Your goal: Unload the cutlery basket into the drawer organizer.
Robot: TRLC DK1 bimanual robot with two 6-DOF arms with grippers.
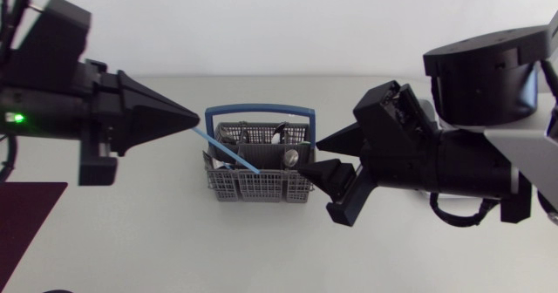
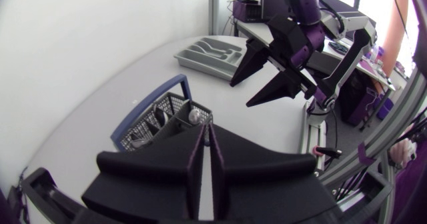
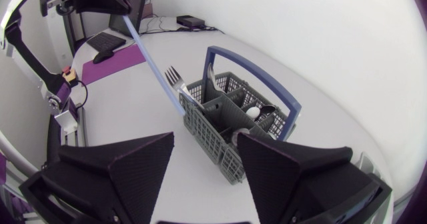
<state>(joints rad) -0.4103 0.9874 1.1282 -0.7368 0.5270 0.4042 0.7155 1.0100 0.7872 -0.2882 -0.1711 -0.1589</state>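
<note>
Head view: left fingers clamp blue stick.

Basket is grey plastic; fork is shiny metal.

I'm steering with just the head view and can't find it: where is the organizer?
Observer: The left wrist view shows the organizer on the table beyond the basket, behind the right gripper.
Operator: Anything in it?
Observer: Its visible compartments look empty.
Operator: Any fork in the basket?
Observer: Yes, the right wrist view shows a fork standing tines up beside the blue stick.
</note>
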